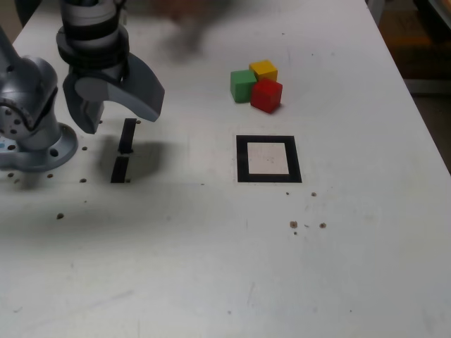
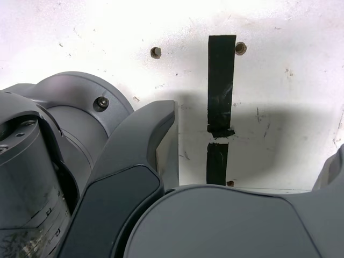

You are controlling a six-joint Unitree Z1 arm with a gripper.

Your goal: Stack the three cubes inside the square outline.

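End effector point(image 1: 106, 105) upper left in the exterior view, jaws wide, empty. Cubes point(image 1: 256, 86) clustered upper centre, well off rightward; outline point(image 1: 268, 159) just below them.

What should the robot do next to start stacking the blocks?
Probably swing the open gripper across to the red cube, which sits nearest the square outline. The gripper holds nothing and hangs over the tape strips, far from the clustered cubes, and the outline has nothing in it yet.
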